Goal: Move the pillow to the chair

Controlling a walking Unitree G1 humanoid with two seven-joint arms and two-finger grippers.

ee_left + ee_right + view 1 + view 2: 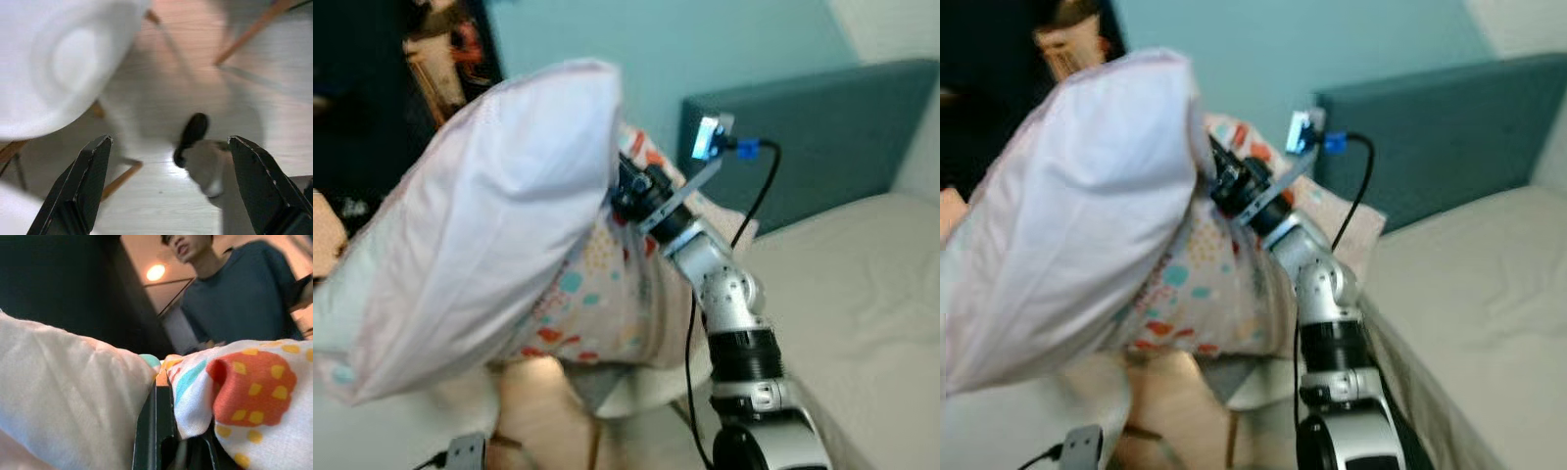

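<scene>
A large pillow (pixel 480 245), plain pale on one side and printed with coloured dots on the other (pixel 597 294), hangs in the air in front of me. My right gripper (pixel 625 191) is raised at the end of the silver arm and is shut on the pillow's edge. In the right wrist view a black finger (pixel 155 426) pinches the printed fabric (pixel 244 387). My left gripper (pixel 168 142) is open and holds nothing, above the floor. A white chair seat (pixel 58 63) on wooden legs lies below it.
A bed with a pale sheet (pixel 871 294) and a teal headboard (pixel 842 127) is on the right. A person in a dark blue shirt (pixel 239 298) stands beyond the pillow. A dark and pale object (pixel 195 142) lies on the light wooden floor.
</scene>
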